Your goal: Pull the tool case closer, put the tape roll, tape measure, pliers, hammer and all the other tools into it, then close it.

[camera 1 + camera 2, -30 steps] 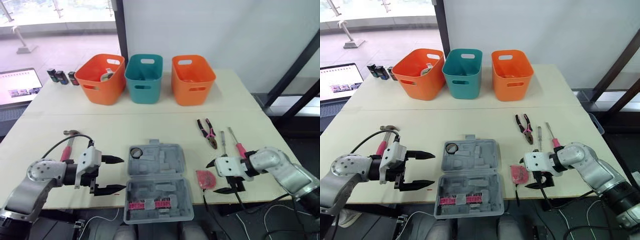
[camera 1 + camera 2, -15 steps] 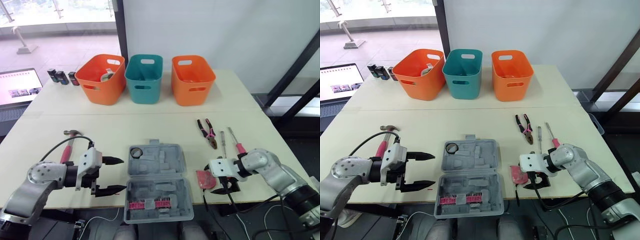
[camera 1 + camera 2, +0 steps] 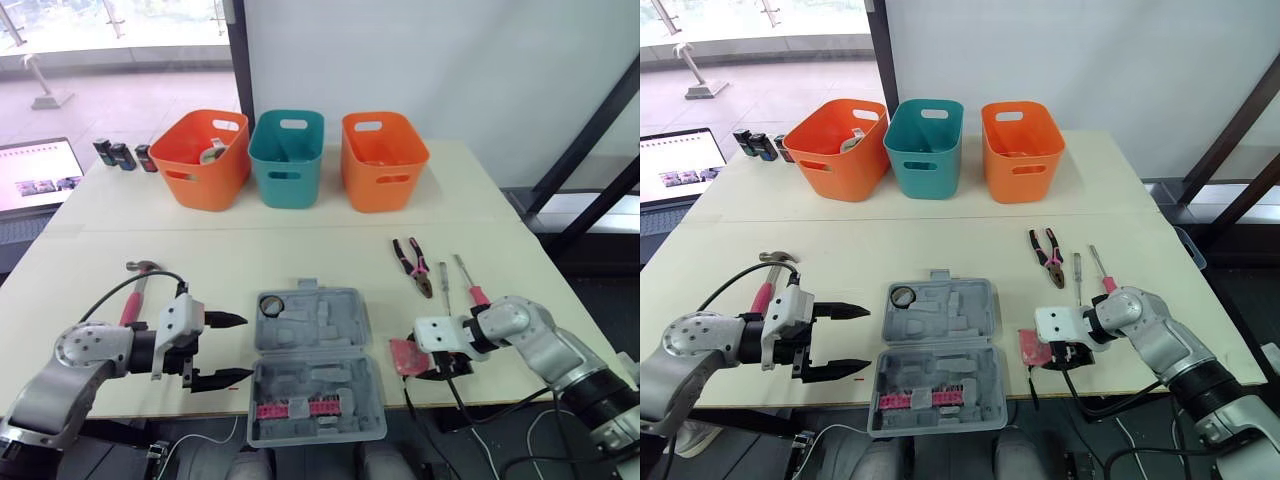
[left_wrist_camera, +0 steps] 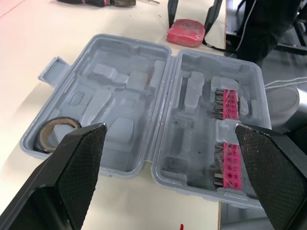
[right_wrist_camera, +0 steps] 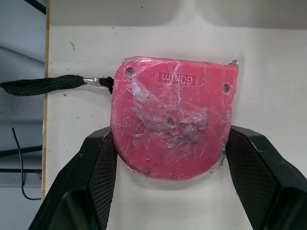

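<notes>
From the head camera, the open grey plastic tool case lies at the near table edge between the arms, and the black tape roll already sits in a corner of its far half. The pink-handled hammer lies just beyond the left arm. The pink-handled pliers and two slim screwdrivers lie beyond the right arm, all outside the case. The left gripper hovers spread wide beside the case, holding nothing. The left wrist camera shows the moulded recesses bare apart from the tape roll and a row of pink bits. In the right wrist camera, the right gripper pinches the flat red tape measure, a pad against each flank, while it rests on the table near the case. I judge the task barely begun: packing and closing remain.
</notes>
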Robot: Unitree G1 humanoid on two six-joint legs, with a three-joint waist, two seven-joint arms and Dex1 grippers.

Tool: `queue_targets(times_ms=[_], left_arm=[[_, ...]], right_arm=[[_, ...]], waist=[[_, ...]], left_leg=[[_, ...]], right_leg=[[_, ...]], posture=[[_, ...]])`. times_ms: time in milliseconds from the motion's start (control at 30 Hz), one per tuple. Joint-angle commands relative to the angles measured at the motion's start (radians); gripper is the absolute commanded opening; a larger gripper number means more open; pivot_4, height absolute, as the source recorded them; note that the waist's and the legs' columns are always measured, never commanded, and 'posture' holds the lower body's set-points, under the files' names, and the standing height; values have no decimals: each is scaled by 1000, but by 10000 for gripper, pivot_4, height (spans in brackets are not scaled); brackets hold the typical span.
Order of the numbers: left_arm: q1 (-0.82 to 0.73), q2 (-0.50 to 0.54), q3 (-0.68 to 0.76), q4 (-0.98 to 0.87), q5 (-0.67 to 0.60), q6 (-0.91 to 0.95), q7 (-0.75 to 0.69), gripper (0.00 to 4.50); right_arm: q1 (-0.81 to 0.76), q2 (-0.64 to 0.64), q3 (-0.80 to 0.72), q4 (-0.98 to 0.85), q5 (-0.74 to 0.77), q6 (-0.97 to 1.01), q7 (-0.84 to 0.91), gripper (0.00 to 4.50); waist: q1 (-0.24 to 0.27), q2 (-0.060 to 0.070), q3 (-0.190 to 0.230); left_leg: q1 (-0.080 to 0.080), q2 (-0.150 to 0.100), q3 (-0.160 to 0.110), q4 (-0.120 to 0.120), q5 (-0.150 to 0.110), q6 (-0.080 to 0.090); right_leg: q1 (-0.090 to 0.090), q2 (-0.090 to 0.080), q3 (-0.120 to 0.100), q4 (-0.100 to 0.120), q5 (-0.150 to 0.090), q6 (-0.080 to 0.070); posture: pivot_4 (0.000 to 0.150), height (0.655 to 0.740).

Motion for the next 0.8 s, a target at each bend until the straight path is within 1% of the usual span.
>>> queue_targets(times_ms=[33, 100, 167, 233, 300, 433, 533, 633, 700, 800], left_arm=[[-7, 8, 17, -15, 0, -3, 4, 45000], [-8, 8, 17, -14, 1, -3, 5, 45000], [-6, 7, 20, -13, 2, -4, 9, 45000], [-4, 6, 24, -9, 4, -3, 15, 45000], [-4, 7, 28, -2, 7, -5, 19, 45000], [-36, 15, 36, 37, 21, -11, 27, 45000], [-69, 19, 36, 80, 36, -26, 28, 45000], [-90, 17, 34, 110, 47, -36, 24, 45000], [-109, 14, 27, 125, 52, -40, 24, 45000], [-128, 7, 19, 132, 56, -39, 24, 45000]], right_arm=[[10, 6, -25, -59, 5, 27, -1, 28340], [10, 4, -31, -74, 6, 38, 3, 28340], [-17, 1, -55, -126, 27, 109, 14, 28340], [-65, 5, -89, -210, 84, 277, 39, 28340], [-102, 2, -99, -269, 115, 387, 57, 28340], [-244, -24, -54, -384, 136, 618, 130, 28340], [-402, 65, 46, -376, 47, 787, 54, 28340], [-507, 145, 112, -372, 50, 871, 42, 28340], [-582, 180, 207, -331, 7, 893, 52, 28340], [-653, 201, 320, -254, -65, 854, 52, 28340]], waist=[[0, 0, 0], [1, 0, 0], [1, 1, 0], [0, 1, 1], [-1, 2, 1], [4, 2, 1], [0, 2, 1], [0, 2, 1], [0, 2, 1], [6, 2, 1]], left_leg=[[0, 0, 0, 0, 0, 0], [0, 0, 0, 0, 0, 0], [0, 0, 0, 0, 0, 0], [0, 0, 0, 0, 0, 0], [0, 0, 0, 0, 0, 0], [-1, 0, 0, 0, 0, 0], [-1, 0, 0, 0, 0, 0], [-2, 0, 0, -1, 0, 0], [-2, 0, 0, -2, 0, 0], [-3, 0, -1, -2, 0, 0]], right_leg=[[0, 0, 0, 0, 0, 0], [0, 0, 0, 0, 0, 0], [0, 0, 0, 0, 0, 0], [0, 0, 0, 0, 0, 0], [-1, 0, 0, 1, 0, 0], [-2, 0, 0, 2, 0, 0], [-3, 0, 0, 2, 0, 0], [-4, 0, 0, 2, 0, 0], [-5, 0, 0, 2, 0, 0], [-6, 0, -1, 3, 0, 2]], posture=[[1500, 7400], [1500, 7400], [1500, 7400], [1500, 7400], [1500, 7400], [1500, 7400], [1500, 7400], [1500, 7400], [1500, 7400], [1500, 7400]])
